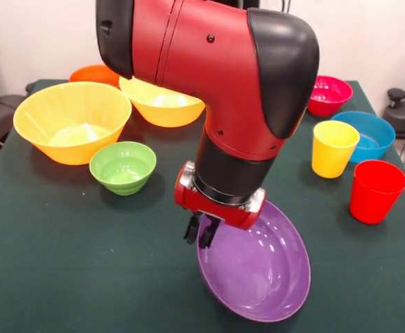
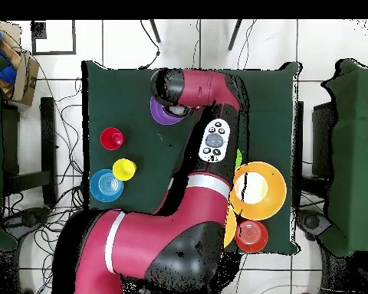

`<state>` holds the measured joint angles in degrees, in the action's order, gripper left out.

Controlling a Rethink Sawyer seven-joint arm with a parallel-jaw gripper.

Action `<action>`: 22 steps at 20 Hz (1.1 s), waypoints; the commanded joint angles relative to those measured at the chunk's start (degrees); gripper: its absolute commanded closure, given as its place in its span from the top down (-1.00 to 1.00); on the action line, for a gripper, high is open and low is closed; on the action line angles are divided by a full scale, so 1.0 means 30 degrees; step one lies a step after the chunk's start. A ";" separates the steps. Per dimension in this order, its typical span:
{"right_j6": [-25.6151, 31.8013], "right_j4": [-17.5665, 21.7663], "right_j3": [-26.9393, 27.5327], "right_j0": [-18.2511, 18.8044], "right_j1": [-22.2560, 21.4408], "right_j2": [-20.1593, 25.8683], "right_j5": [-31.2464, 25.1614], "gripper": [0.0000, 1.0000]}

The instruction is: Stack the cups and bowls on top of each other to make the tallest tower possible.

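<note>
My gripper (image 1: 199, 232) is shut on the near-left rim of the wide purple bowl (image 1: 258, 270), which hangs steeply tilted at the table's front. In the overhead view only part of the purple bowl (image 2: 160, 111) shows under the arm, and the gripper is hidden. The yellow cup (image 1: 333, 148) and the red cup (image 1: 376, 191) stand upright to the right. A blue bowl (image 1: 365, 135) and a pink-red bowl (image 1: 327, 94) sit behind them. At the left are a large yellow-orange bowl (image 1: 71, 121), a second one (image 1: 162, 103), a small orange bowl (image 1: 91, 73) and a small green bowl (image 1: 123, 166). No bowls are piled.
The dark green table (image 1: 64, 277) has its edges close at both sides. In the overhead view the red cup (image 2: 112, 138), yellow cup (image 2: 124, 169) and blue bowl (image 2: 106, 185) line the left side. The large yellow-orange bowl (image 2: 257, 191) sits at the right.
</note>
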<state>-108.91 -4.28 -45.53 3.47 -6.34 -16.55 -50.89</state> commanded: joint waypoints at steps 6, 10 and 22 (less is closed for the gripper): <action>0.0063 0.0479 -0.6666 0.0958 -0.4656 0.3064 0.5905 -1.00; 0.0705 -0.0245 -0.9174 0.0801 -0.8081 0.3057 0.3568 -1.00; 0.1930 0.0626 -1.1102 0.1955 -1.0060 0.3276 0.2279 -1.00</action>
<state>-108.91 -4.42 -71.88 7.31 -34.07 -13.72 -40.02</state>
